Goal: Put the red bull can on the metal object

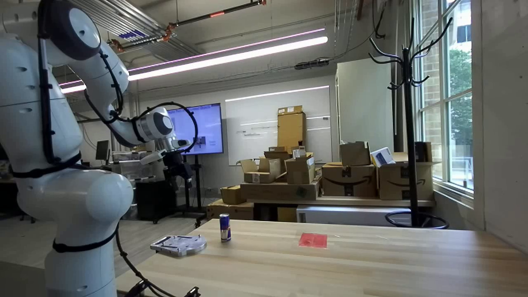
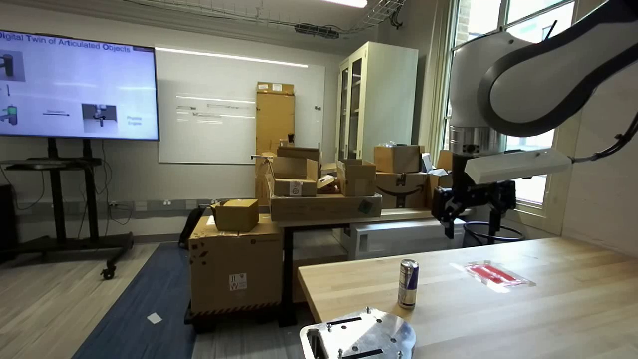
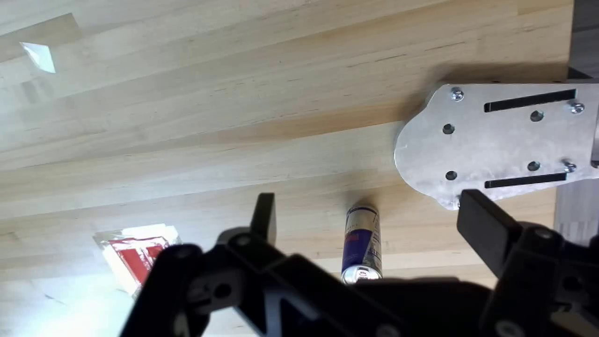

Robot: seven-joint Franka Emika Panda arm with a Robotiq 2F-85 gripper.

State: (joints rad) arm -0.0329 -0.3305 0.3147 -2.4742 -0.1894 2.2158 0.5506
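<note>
The can (image 3: pixel 358 245), lower middle of the wrist view, is ungrasped; the gripper (image 3: pixel 369 217) is held with jaws apart. Placement on the metal plate (image 3: pixel 496 140), at right, is awaited.

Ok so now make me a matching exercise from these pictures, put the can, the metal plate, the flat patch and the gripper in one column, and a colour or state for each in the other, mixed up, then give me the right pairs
Column one:
1. can
2. metal plate
3. flat patch
4. gripper

Column two:
A. red, lying on the table
B. open, holding nothing
C. upright, blue and silver
D. silvery, cut with dark slots

Right pairs: 1-C, 2-D, 3-A, 4-B.
</note>
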